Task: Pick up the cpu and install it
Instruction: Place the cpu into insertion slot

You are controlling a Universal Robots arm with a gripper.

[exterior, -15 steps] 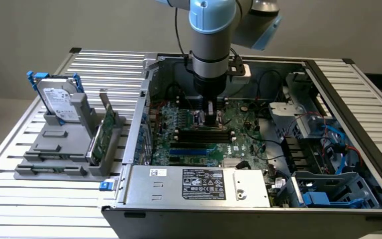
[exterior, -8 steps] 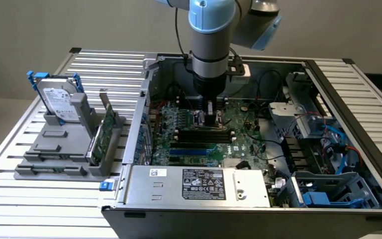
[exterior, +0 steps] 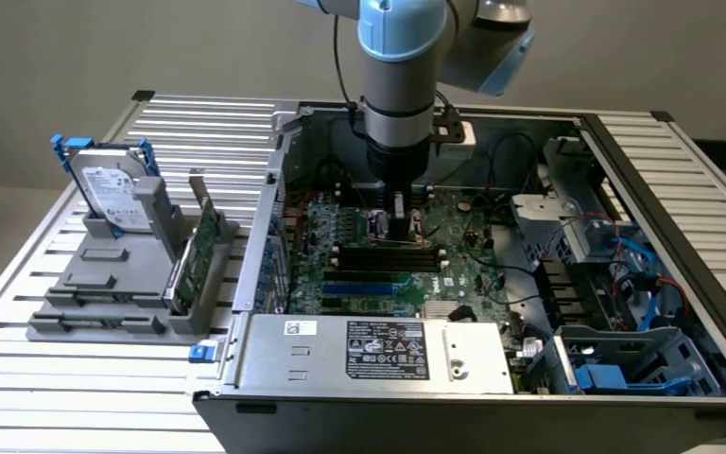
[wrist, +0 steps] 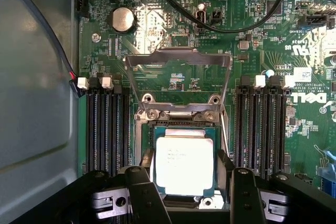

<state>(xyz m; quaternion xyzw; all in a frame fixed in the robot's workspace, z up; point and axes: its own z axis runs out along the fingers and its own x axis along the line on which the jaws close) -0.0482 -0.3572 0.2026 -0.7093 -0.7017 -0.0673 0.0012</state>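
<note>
- We see the arm [exterior: 401,85] reaching straight down into the open computer case [exterior: 464,421], which lies on its side on the slatted tabletop [exterior: 73,397].
- The end effector [exterior: 401,225] hangs low over the middle of the green motherboard [exterior: 464,279].
- In the wrist view the end effector [wrist: 190,182] is closed on the cpu: its two black fingers [wrist: 144,192] stand apart, one on either side of the cpu [wrist: 185,163].
- The cpu lies flat in its socket [wrist: 140,140] on the motherboard, silvery top upward, and is gripped.
- The socket's metal load frame [wrist: 177,56] is swung open, clear of the chip.
- Banks of black memory slots [wrist: 107,129] flank the socket on both sides, and a coin battery [wrist: 123,19] sits further off on the board.
- At the near end of the case lies the silver power supply [exterior: 376,350].
- On the exterior view's left, outside the case, a grey stand [exterior: 98,322] on the tabletop holds the hard drive [exterior: 113,194] with its blue bracket at the far end, and the green circuit card [exterior: 199,251] stands upright beside it, towards the case.
</note>
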